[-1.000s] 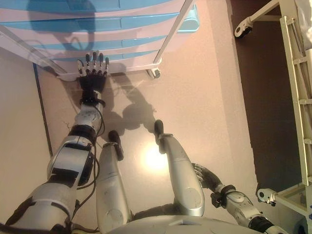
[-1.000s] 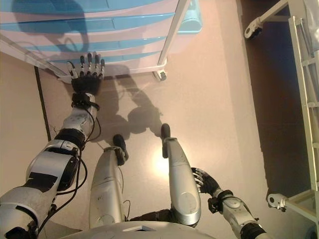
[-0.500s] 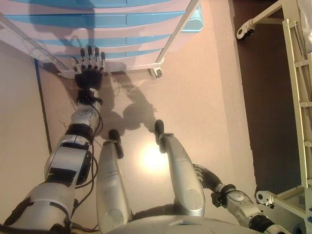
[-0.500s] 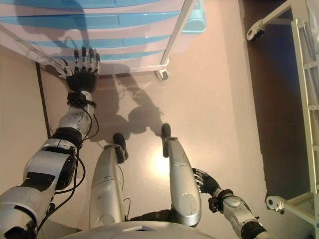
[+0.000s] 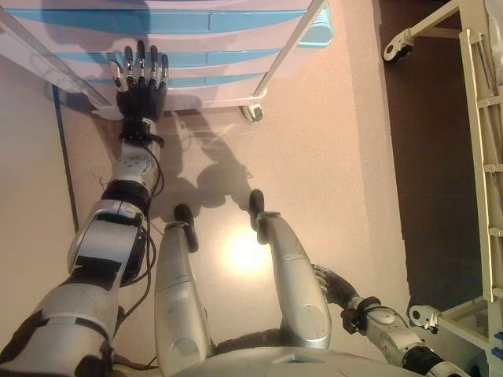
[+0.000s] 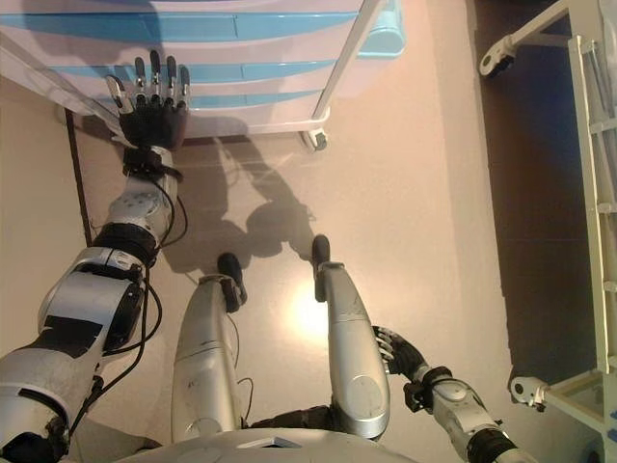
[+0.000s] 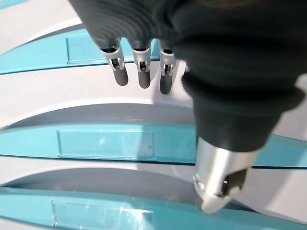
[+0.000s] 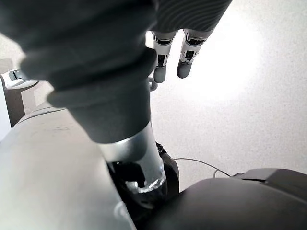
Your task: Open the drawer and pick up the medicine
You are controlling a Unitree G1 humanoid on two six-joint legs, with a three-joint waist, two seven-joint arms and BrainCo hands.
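Reaching with straight fingers, your left hand (image 5: 141,86) hovered before the shut drawers (image 5: 204,47), medicine unseen, presumably inside, right hand (image 6: 395,352) relaxed beside the leg; you risked fingertips skidding off the curved front and rolling the wheeled cart (image 5: 279,59) away.

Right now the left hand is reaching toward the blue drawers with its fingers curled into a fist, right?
Not quite. The left hand does reach toward the blue drawers, but its fingers are straight and spread, not curled. The left eye view shows this.
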